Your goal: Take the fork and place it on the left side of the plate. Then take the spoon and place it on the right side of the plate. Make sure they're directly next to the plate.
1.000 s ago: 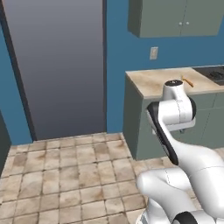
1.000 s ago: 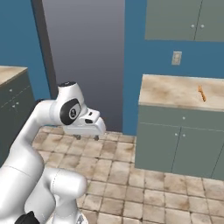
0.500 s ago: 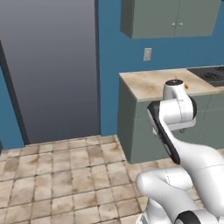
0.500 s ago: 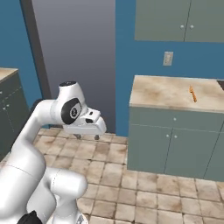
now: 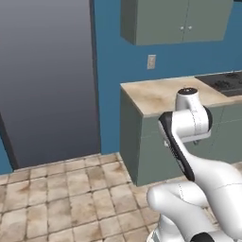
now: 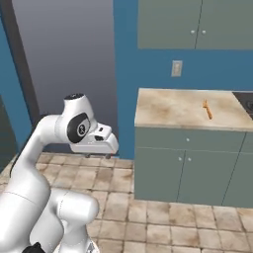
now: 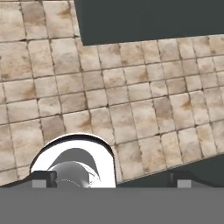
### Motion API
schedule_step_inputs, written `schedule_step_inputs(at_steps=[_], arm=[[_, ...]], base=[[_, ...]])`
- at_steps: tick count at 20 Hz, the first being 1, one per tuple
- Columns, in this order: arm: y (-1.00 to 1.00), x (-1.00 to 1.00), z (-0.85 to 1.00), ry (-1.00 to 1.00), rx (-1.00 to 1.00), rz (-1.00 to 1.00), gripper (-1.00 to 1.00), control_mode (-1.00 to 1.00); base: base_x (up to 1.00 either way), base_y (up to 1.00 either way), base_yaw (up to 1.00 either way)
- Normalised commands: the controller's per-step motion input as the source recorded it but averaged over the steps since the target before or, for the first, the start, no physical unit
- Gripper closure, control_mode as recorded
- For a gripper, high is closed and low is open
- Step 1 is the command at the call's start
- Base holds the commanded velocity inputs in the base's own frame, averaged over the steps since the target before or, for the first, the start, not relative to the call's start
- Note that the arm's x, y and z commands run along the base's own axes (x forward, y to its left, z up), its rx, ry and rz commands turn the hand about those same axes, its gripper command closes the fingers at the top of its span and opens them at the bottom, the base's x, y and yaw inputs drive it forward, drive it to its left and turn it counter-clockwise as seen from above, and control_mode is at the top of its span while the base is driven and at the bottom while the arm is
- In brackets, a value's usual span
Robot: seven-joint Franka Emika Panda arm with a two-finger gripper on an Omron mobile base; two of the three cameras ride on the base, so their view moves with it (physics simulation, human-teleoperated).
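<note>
Right base view: orange fork (image 6: 207,109) lies alone on the beige counter (image 6: 173,107), well apart from the arm. Tool (image 7: 109,180) spread wide, holding nothing, pointing down over tiled floor (image 7: 131,100).

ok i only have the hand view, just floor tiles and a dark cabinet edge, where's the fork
observer: the fork lies on the counter, toward its right part in the right base view, short of the dark stove top.
operator: and where's the hand compared to that counter
observer: the gripper hangs over the floor, off to the left of the counter's cabinets and lower than the counter top.
</note>
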Motion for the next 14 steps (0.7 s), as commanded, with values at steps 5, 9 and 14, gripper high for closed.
schedule_step_inputs(at_steps=[5,9,14], arm=[[0.0,0.0,0.0,0.0,0.0,0.0,-1.0,1.0],[0.0,0.0,0.0,0.0,0.0,0.0,-1.0,1.0],[0.0,0.0,0.0,0.0,0.0,0.0,-1.0,1.0]], base=[[0.65,0.0,-0.4],[0.26,0.0,-0.4],[0.29,-0.02,-0.44]])
